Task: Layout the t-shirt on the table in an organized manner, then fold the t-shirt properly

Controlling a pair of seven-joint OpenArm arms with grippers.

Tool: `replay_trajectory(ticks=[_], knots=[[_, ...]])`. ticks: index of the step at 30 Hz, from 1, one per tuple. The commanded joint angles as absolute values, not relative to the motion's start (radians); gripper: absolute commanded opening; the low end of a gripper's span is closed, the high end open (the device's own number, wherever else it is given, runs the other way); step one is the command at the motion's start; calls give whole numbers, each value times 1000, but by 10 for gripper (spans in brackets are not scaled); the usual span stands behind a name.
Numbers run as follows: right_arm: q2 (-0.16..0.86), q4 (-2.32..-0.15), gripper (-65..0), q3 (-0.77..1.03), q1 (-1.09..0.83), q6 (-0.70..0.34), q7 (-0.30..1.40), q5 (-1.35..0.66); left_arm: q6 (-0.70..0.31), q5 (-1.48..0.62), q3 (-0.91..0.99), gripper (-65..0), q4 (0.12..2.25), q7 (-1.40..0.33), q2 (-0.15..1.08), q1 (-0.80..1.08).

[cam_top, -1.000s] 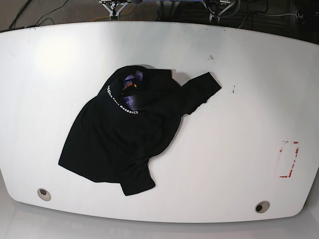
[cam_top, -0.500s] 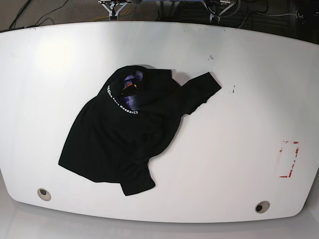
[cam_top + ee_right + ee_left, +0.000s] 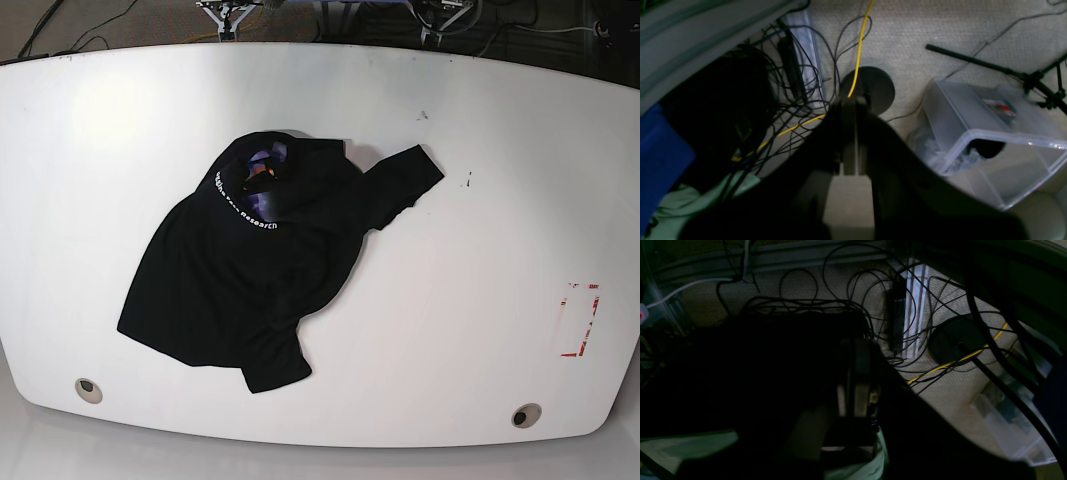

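The black t-shirt (image 3: 245, 265) lies crumpled on the white worktop (image 3: 470, 200), left of its middle and nearer the front edge than the back. Its printed design with an arc of white lettering (image 3: 245, 213) sits toward the back of the heap, purple with a little orange. One sleeve (image 3: 408, 178) stretches out toward the right edge; another corner of cloth (image 3: 275, 368) reaches toward the front edge. A red rectangular outline mark (image 3: 580, 320) is near the right edge, well apart from the shirt, and two round metal inserts (image 3: 88, 389) (image 3: 525, 415) sit by the front corners.

Neither arm is over the worktop. The left gripper (image 3: 857, 393) has its jaws closed with nothing between them, hanging over a floor strewn with black cables (image 3: 840, 293). The right gripper (image 3: 849, 136) is likewise closed and empty, above a yellow cable (image 3: 858, 46) and a clear plastic bin (image 3: 987, 133) on the floor.
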State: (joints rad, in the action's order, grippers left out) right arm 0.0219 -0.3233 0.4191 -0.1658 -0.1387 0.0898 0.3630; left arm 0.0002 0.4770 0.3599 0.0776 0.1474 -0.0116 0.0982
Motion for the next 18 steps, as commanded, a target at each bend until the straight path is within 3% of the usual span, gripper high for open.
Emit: replay_trajectory(ticks=[1, 12, 18], knots=[[27, -360, -650, 419, -193, -143, 93, 364, 2, 476, 360, -641, 116, 144, -14, 126], [30, -655, -650, 420, -352, -144, 86, 357, -5, 476, 346, -646, 404, 181, -12, 301], [7, -559, -649, 418, -289, -140, 90, 366, 1, 478, 348, -631, 340, 180, -38, 271]])
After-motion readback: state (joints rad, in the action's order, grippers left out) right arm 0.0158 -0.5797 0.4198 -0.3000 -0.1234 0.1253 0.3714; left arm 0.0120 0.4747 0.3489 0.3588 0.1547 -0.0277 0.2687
